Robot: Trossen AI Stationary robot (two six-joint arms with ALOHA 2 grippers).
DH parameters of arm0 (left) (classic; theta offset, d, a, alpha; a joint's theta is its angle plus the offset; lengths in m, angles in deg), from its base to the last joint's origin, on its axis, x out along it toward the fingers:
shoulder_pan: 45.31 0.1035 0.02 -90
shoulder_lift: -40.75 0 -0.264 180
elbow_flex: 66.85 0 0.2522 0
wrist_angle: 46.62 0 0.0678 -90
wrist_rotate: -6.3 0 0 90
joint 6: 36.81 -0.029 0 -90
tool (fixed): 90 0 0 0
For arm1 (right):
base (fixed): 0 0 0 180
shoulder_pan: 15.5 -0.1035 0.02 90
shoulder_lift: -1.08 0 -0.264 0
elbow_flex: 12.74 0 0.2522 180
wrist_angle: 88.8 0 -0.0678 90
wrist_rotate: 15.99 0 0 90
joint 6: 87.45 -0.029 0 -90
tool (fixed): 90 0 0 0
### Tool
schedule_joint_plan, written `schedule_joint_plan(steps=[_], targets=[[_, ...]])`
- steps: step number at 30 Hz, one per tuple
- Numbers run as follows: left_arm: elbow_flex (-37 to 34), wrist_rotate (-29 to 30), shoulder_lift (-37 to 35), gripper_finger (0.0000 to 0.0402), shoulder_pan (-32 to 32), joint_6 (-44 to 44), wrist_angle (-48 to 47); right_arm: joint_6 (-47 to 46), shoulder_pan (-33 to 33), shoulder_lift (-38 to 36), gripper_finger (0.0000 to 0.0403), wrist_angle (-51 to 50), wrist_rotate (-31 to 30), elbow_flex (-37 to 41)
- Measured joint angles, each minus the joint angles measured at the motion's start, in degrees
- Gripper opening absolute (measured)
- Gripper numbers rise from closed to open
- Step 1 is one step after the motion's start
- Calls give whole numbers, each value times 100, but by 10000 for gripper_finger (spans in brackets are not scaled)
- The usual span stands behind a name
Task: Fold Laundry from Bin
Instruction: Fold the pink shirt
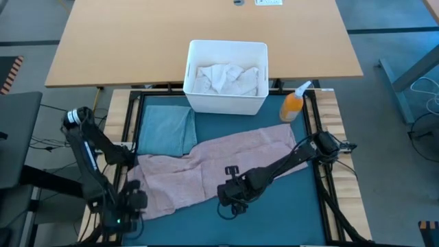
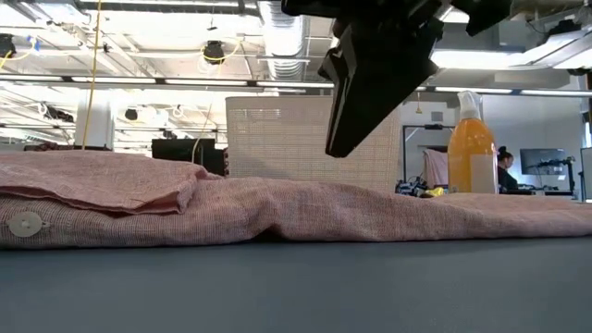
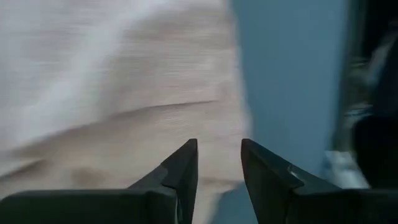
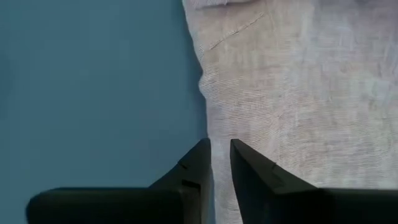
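Note:
A dusty pink buttoned shirt lies spread across the teal-blue mat, with a button showing at its near left in the low view. The white bin stands at the mat's far edge with white cloth pieces inside. My right gripper hangs above the shirt's near edge, pointing down, its fingers a narrow gap apart; the low view shows it clear of the cloth. My left gripper is open over the shirt's near left part, beside its edge.
A folded teal cloth lies on the mat's far left, partly under the shirt. An orange spray bottle stands to the right of the bin. Bare mat lies along the near edge and at the near right. A wooden table stands behind the bin.

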State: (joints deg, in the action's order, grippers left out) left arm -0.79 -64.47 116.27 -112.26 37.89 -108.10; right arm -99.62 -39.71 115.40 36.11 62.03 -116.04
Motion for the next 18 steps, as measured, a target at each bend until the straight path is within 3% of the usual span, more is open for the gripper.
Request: schedule_joint_plan(steps=[3, 8, 13, 18], targets=[[-185, 66, 487, 111, -40, -156, 823, -37, -19, 2, 70, 4, -3, 8], [-129, 26, 1249, 112, 65, -511, 1154, -445, -52, -38, 41, 243, -10, 467], [-129, -721, 1690, 112, 139, -478, 1125, -860, -99, -323, 19, 875, -10, 963], [-120, -1298, 1867, 112, 143, -299, 1112, -1125, -249, -660, 26, 1054, -7, 1350]])
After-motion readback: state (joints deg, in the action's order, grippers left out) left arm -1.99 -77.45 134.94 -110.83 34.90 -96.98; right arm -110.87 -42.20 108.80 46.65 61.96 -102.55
